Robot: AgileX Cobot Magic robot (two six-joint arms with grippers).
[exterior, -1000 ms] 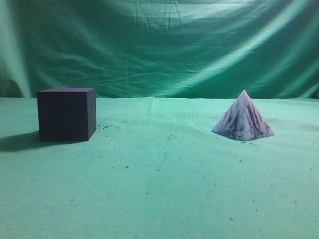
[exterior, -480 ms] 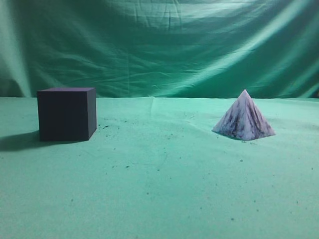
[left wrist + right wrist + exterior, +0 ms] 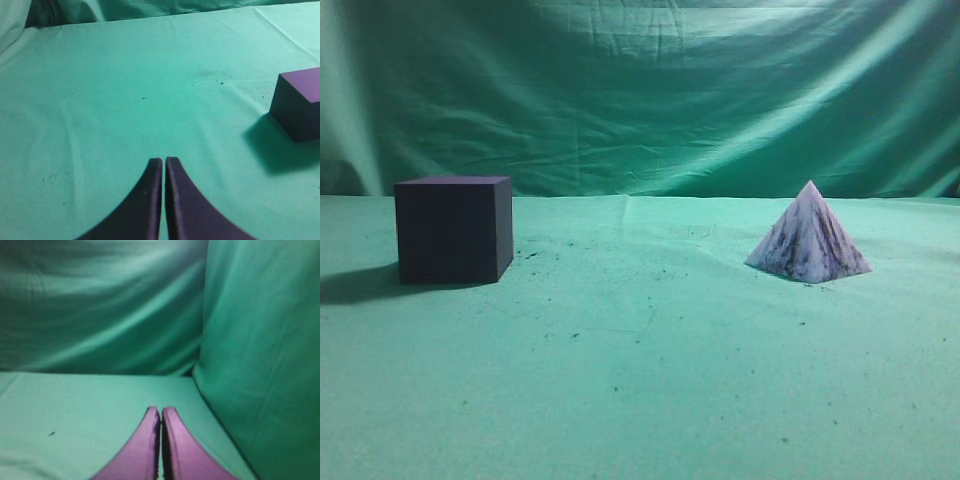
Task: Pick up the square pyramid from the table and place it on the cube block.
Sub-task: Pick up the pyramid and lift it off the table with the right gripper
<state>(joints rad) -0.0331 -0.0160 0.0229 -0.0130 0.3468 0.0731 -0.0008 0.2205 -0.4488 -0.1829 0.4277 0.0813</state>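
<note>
The square pyramid (image 3: 808, 238), white with dark marbled streaks, stands on the green table (image 3: 640, 370) at the right in the exterior view. The dark cube block (image 3: 453, 229) stands at the left, well apart from it; it also shows at the right edge of the left wrist view (image 3: 300, 102). Neither gripper shows in the exterior view. My left gripper (image 3: 163, 161) is shut and empty over bare cloth, left of the cube. My right gripper (image 3: 160, 410) is shut and empty over cloth near a corner of the curtain; the pyramid is out of its view.
A wrinkled green backdrop curtain (image 3: 640, 90) hangs behind the table and also closes off the right side in the right wrist view (image 3: 260, 340). Small dark specks dot the cloth.
</note>
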